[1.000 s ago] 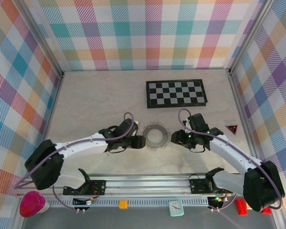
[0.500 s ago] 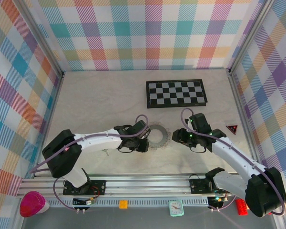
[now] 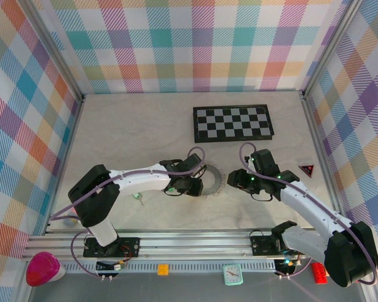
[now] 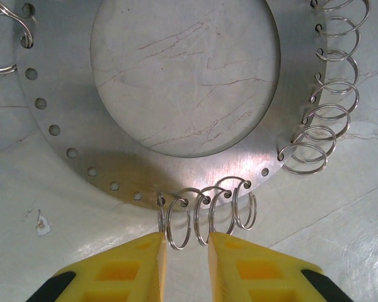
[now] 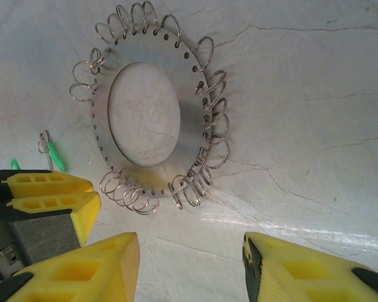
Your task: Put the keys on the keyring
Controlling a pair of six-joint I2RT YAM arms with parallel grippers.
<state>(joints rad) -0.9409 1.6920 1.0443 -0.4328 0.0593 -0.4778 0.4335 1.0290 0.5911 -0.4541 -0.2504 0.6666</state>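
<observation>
Now centre narrow left end effector [image 4: 186,238] on one wire loop [image 4: 178,224] of the keyring [image 4: 176,173] before pinching; park right end effector [image 5: 189,251] wide, empty.

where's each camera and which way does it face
top external: above and behind the robot, facing down; left arm, right arm, keyring between them.
left wrist: on the left arm, looking along the left gripper at the keyring's edge.
right wrist: on the right arm, looking past the right gripper at the whole keyring.
shared: both wrist views show the keyring; the right also shows the left gripper.
</observation>
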